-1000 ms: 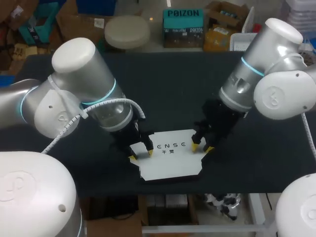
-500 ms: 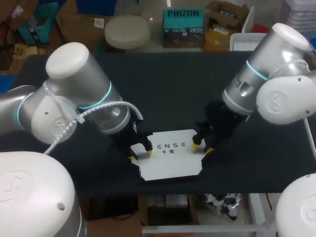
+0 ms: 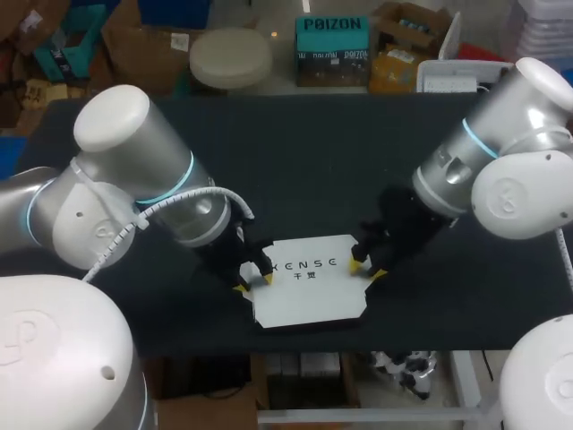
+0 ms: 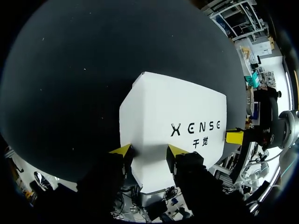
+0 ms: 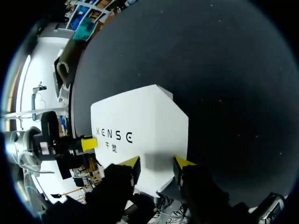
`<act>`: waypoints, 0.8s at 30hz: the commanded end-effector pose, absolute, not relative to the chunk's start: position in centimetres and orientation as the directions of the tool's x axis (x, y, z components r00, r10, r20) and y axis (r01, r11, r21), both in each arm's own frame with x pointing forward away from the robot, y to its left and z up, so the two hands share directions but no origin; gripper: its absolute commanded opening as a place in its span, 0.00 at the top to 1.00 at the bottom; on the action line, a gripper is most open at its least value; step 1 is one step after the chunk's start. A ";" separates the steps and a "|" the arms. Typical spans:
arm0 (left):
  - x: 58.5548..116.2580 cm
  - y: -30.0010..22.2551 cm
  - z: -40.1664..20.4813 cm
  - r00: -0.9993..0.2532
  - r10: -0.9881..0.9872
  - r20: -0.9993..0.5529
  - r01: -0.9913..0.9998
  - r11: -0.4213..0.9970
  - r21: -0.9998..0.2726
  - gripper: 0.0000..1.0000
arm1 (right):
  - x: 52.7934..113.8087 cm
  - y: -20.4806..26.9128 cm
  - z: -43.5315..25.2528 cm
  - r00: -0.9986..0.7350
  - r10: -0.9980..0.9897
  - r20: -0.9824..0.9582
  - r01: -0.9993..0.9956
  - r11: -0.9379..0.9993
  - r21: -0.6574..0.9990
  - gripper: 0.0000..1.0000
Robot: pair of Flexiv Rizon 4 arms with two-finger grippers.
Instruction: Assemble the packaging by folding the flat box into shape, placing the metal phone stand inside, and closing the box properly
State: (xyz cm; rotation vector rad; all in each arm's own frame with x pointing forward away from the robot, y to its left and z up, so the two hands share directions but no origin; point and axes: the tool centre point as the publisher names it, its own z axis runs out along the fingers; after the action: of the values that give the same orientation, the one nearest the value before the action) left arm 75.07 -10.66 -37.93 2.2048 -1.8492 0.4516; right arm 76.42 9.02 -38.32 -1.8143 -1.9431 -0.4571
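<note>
The white box (image 3: 309, 291) lies flat at the near middle of the dark table (image 3: 304, 161), apparently not yet folded into shape. No phone stand shows, so folding, loading and closing all look undone. The left gripper (image 3: 254, 283) straddles its left edge with fingers parted, and the right gripper (image 3: 364, 270) likewise straddles its right edge. Dark lettering (image 3: 309, 265) marks the far part of the box's top.

Three cameras, one white box (image 3: 309, 296)

From above and behind, our head camera looks down on the whole table (image 3: 295, 179). Our wrist cameras sit close and low, looking along the left gripper (image 4: 149, 150) and the right gripper (image 5: 157, 162) from opposite ends of the box. All three views share it, and each wrist view catches the other gripper beyond it.
</note>
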 end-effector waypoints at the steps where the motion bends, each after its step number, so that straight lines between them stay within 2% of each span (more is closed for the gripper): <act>1: 75.8 -11.0 -38.8 0.164 -0.912 0.375 -0.983 -0.181 -0.009 0.52 | 76.6 8.6 -38.2 -0.042 0.842 0.538 0.994 0.090 -0.063 0.53; 7: 75.8 -11.0 -38.8 0.164 -0.912 0.375 -0.983 -0.181 -0.009 0.43 | 76.6 8.6 -38.2 -0.042 0.842 0.538 0.994 0.090 -0.063 0.52; 12: 75.8 -11.0 -38.8 0.164 -0.912 0.375 -0.983 -0.181 -0.009 0.41 | 76.6 8.6 -38.2 -0.042 0.842 0.538 0.994 0.090 -0.063 0.52; 15: 75.8 -11.0 -38.8 0.164 -0.912 0.375 -0.983 -0.181 -0.009 0.27 | 76.6 8.6 -38.2 -0.042 0.842 0.538 0.994 0.090 -0.063 0.52; 19: 75.8 -11.0 -38.8 0.164 -0.912 0.375 -0.983 -0.181 -0.009 0.36 | 76.6 8.6 -38.2 -0.042 0.842 0.538 0.994 0.090 -0.063 0.51; 23: 75.8 -11.0 -38.8 0.164 -0.912 0.375 -0.983 -0.181 -0.009 0.40 | 76.6 8.6 -38.2 -0.042 0.842 0.538 0.994 0.090 -0.063 0.52; 24: 75.8 -11.0 -38.8 0.164 -0.912 0.375 -0.983 -0.181 -0.009 0.38 | 76.6 8.6 -38.2 -0.042 0.842 0.538 0.994 0.090 -0.063 0.52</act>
State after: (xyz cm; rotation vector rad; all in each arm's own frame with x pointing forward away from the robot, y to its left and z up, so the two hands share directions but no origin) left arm 75.75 -10.80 -38.36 2.1986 -1.8358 0.4437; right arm 76.50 8.58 -38.18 -1.8045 -1.9353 -0.4651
